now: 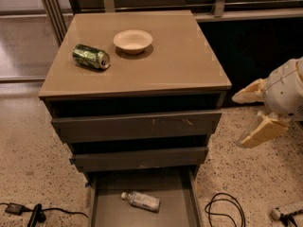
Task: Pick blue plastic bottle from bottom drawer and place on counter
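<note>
**1. Gripper** (252, 113). Mine. It hangs in the air at the right edge of view, beside the cabinet and about level with the upper drawer fronts. Its two tan fingers (259, 132) are spread wide. Nothing is between them and nothing is held.

**2. Bottle** (141, 201). It lies on its side on the grey floor of the drawer (175, 208), which is pulled out at the cabinet's foot. The white cap points left and the base right. The long axis runs roughly across the drawer, with the base end angled a little toward the front. It sits near the drawer's middle and touches neither side wall.

**3. Relation, items 1 and 2.** The bottle lies below and to the left of the gripper, well apart from it, with the drawer's right wall between them. I judge that the reach must drop, cross leftward and come in from above. One finger would go behind the bottle and one in front, closing across its short width (not along its length).

**4. Counter** (180, 63). It holds a can (91, 56) lying at the left and a bowl (133, 40) toward the back. The right half shows plain tan top, which I judge a fair place to set the bottle.

**5. Cable** (225, 209). It is looped on the floor just right of the drawer, to be avoided on the way down.
</note>
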Available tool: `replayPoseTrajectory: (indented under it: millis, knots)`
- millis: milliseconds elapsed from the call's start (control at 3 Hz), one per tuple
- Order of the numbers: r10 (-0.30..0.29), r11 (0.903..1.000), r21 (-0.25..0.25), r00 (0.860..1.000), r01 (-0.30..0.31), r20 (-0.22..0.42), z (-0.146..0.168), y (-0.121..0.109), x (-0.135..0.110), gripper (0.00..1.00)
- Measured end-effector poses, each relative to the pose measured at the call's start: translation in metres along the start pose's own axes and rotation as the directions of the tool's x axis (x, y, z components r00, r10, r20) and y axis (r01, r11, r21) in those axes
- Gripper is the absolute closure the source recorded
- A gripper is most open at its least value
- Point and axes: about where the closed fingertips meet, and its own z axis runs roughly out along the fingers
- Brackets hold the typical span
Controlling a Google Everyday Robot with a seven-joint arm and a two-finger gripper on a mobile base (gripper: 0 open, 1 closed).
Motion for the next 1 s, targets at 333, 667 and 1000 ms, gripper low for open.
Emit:
replayPoseTrajectory:
  millis: [333, 667, 1000]
  knots:
    - [0.01, 0.999, -0.042, 1.0, -0.01, 0.0, 0.0423, 0.0157, 0.0155, 0.64]
    - [0.01, 0.999, -0.043, 1.0, -0.01, 0.0, 0.0423, 0.0158, 0.0155, 0.87]
    - [0.01, 0.999, -0.043, 1.0, -0.01, 0.0, 0.0423, 0.0158, 0.0155, 1.0]
